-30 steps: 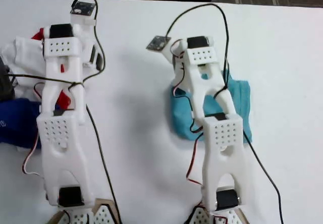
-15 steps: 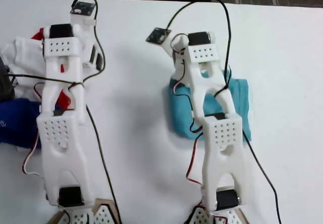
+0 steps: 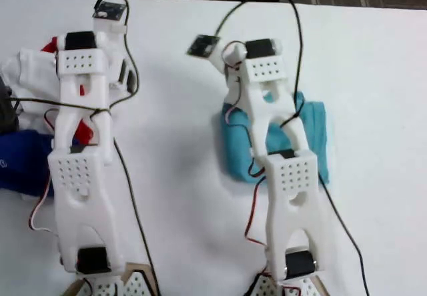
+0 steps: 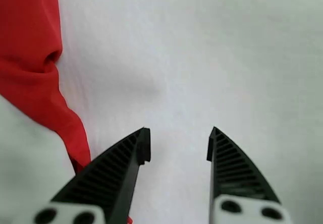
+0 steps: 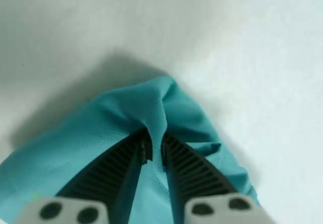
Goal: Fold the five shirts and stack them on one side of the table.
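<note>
The teal shirt is seen lying on the white table beneath the right arm, gathered into a rough block. It is well apart from the heap at the table's left edge, where a white shirt, a red shirt and a blue shirt are bunched together beside the left arm. The right gripper is pressed together on a raised ridge of the teal cloth, so a fold of this first shirt is judged to be the step in hand. The left gripper is held spread over bare tabletop just beside the red cloth, with nothing between its jaws. The task is judged to be at an early stage, since the heaped shirts are crumpled and no stack is formed. For the next move, the pinched ridge would need to be lifted clear, carried across the rest of the shirt and laid down flat before being released. Care is called for so that the lower layer is not dragged along or the block pulled askew.
</note>
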Motion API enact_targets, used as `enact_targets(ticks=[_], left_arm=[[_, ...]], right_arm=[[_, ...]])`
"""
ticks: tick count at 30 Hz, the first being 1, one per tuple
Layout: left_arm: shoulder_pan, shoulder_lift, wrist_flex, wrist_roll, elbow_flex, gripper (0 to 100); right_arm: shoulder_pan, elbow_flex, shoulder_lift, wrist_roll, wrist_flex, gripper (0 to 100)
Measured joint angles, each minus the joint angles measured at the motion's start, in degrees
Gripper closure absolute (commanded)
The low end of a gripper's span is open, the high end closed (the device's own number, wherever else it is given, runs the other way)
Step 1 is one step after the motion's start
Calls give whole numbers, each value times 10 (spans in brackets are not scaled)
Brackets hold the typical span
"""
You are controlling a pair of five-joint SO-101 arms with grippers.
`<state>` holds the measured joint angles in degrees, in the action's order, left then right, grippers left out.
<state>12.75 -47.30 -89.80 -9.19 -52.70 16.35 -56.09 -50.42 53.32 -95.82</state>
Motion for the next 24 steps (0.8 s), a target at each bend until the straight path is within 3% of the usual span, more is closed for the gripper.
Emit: enact_targets(ticks=[11,18,24], left_arm=[[0,0,0,0,0,790],[0,0,0,0,0,790],[0,0,0,0,0,790]], right_arm=[[40,-12,-14,6,35,972],[25,-12,-64,4,38,797],[11,-97,-60,-53,25,820]])
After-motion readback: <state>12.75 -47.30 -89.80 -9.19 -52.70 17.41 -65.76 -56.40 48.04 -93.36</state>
